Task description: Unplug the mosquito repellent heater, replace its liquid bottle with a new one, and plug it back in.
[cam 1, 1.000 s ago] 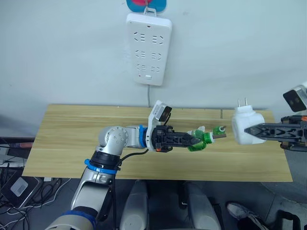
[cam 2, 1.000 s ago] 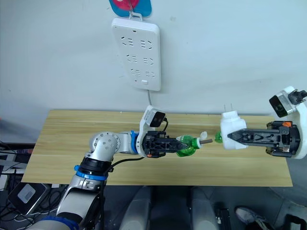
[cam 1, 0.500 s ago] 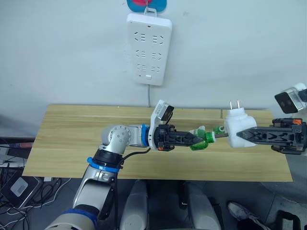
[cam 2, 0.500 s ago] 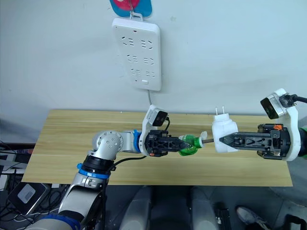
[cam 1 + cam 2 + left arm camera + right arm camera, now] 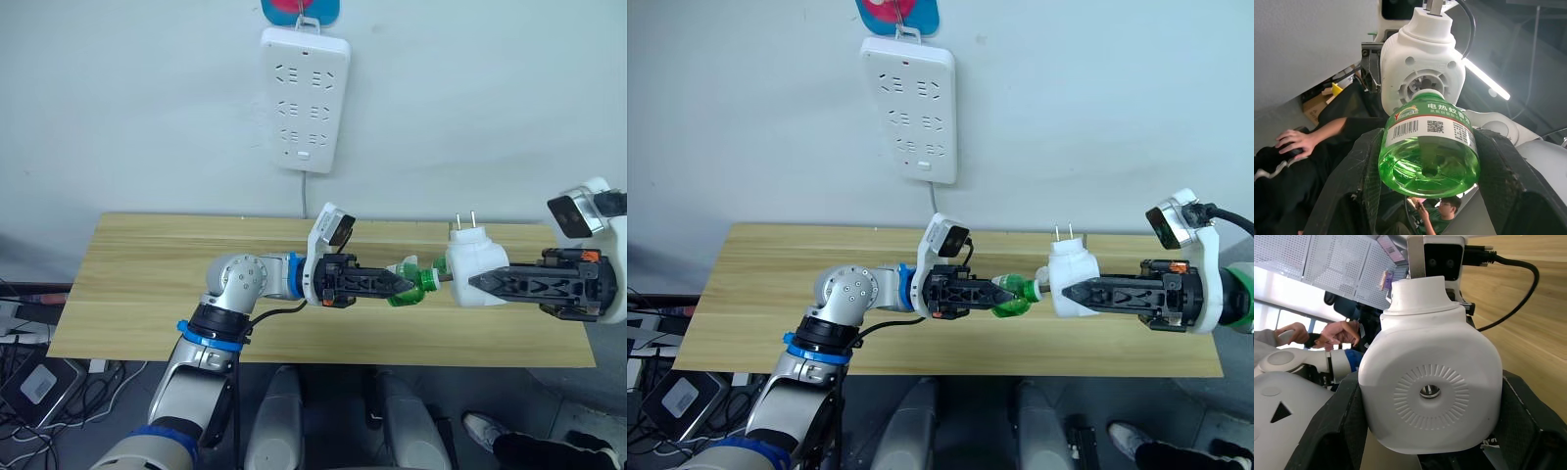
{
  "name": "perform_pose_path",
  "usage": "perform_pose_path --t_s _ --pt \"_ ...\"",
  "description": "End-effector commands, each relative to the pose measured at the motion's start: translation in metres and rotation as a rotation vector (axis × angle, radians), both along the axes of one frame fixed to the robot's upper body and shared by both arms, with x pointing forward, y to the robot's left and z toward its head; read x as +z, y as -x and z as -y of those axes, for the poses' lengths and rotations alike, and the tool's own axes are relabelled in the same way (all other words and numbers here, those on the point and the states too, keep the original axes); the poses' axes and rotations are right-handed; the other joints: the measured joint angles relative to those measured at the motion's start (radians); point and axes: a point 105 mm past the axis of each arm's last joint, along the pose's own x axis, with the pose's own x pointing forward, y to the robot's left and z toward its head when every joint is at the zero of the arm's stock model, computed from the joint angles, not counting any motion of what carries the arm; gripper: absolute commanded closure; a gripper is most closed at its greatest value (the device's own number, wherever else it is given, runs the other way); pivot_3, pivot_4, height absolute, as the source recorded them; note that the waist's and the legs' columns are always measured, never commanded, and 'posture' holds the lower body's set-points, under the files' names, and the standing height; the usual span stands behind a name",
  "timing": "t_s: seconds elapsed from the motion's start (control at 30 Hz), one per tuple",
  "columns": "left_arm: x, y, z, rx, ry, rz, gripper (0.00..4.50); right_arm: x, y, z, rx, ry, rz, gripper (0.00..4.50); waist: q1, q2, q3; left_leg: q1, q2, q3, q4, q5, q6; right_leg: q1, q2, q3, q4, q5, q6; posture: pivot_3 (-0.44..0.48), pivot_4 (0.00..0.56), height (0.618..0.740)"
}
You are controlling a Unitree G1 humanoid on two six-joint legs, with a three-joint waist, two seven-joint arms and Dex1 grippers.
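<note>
My left gripper [image 5: 400,285] is shut on a small translucent green bottle [image 5: 1427,147] with a white printed label, held level above the table. I cannot tell whether this is the old bottle or the new one. My right gripper [image 5: 472,283] is shut on the white mosquito repellent heater [image 5: 476,272], its two prongs pointing up. The bottle's neck is just short of the round socket on the heater's underside [image 5: 1422,85]. The heater's domed face [image 5: 1430,391] points toward the right wrist. A small white pointed cap [image 5: 407,264] shows just behind the bottle.
A long white power strip [image 5: 304,98] hangs on the wall above the wooden table [image 5: 147,274], its cable dropping behind the table's back edge. People are on my side of the table: a hand [image 5: 1298,139] and hands [image 5: 1327,335] show in the wrist views.
My right gripper has carried the heater leftward toward the bottle. The gap between them has narrowed and a little of the dark wick still shows. The left arm barely moved.
</note>
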Motion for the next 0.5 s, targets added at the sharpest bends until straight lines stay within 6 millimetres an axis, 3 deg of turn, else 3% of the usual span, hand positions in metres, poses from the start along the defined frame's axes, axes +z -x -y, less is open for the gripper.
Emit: perform_pose_path --t_s 0.03,0.5 --pt "0.0100 0.0083 0.0026 -0.047 0.034 0.040 2.15 0.0023 0.0035 -0.0041 0.009 0.000 0.018 1.50 0.000 0.000 0.000 0.000 0.000 0.000 0.000 0.000 0.000 0.000 0.000 0.000 0.000 0.000 0.000 0.101 0.328 0.740" --pt "0.0021 0.0040 0.0078 -0.009 0.008 0.079 2.15 0.0088 0.0062 -0.0104 0.057 0.046 0.041 1.50 0.000 0.000 0.000 0.000 0.000 0.000 0.000 0.000 0.000 0.000 0.000 0.000 0.000 0.000 0.000 0.103 0.318 0.740"
